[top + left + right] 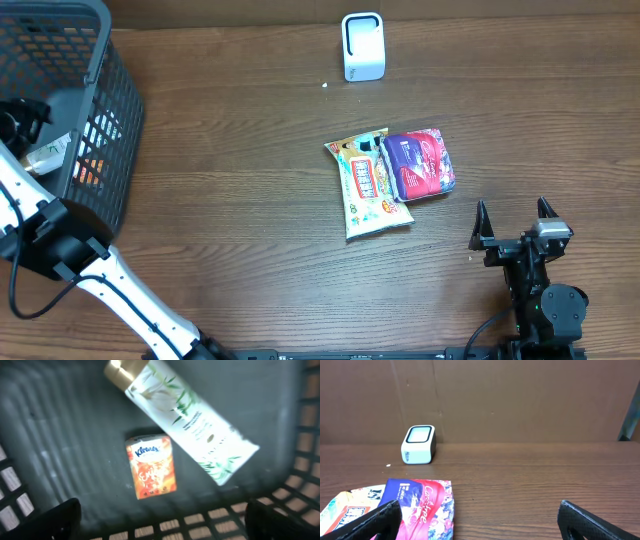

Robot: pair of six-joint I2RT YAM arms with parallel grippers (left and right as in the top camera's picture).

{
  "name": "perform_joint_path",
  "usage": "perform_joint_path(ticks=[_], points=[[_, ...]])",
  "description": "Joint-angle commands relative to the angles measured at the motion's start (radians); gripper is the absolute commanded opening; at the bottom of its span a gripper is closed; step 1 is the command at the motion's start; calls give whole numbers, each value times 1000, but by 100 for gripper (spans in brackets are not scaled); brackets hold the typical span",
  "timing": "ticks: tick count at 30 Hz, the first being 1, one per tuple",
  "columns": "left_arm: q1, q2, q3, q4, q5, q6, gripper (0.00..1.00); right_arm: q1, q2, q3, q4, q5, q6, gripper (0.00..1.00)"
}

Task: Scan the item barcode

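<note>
Left jaws spread, empty, above Kleenex pack (150, 466) lying inside basket (110, 120). Right jaws spread, empty, well outside basket. Judged: pick, carry to scanner (363, 46) and scan are all pending.

The left arm (120, 290), reaching over the dark grey plastic mesh basket (110, 150), is built of smooth white tube-like links joined by bulky matt black joint housings (55, 240). A thin black cable (12, 290) loops loosely off the housing, on the side facing away from the basket. Its left gripper (165, 525) has two blunt black fingers (50, 520) with a grainy surface. The right arm (540, 290), well apart from the basket, is black all over, with a round black joint (565, 305) and a small silver-grey block (550, 230) on its upper side. The right gripper (511, 208) has two black fingers (375, 522) that look pointed and blade-like from overhead.
</note>
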Motion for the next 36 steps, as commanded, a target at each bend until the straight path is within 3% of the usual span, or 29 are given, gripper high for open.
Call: perform_joint_path(ticks=[1,8,15,24,33,36], points=[[-16,56,-3,-16,20,41,94,-2,-10,-10,6,9,-5,100],[-58,114,-4,-34,18,56,93,-2,-10,-10,6,9,-5,100],[-87,116,-5,-34,-133,55,88,-2,-10,-10,6,9,-5,100],[-114,116,-5,-34,-161,60,62,-2,-10,-10,6,9,-5,100],[-160,116,-5,-34,-220,58,63,-2,-10,-10,6,9,-5,100],[-164,116,-5,-34,-248,55,68,-2,-10,-10,6,9,-5,100]])
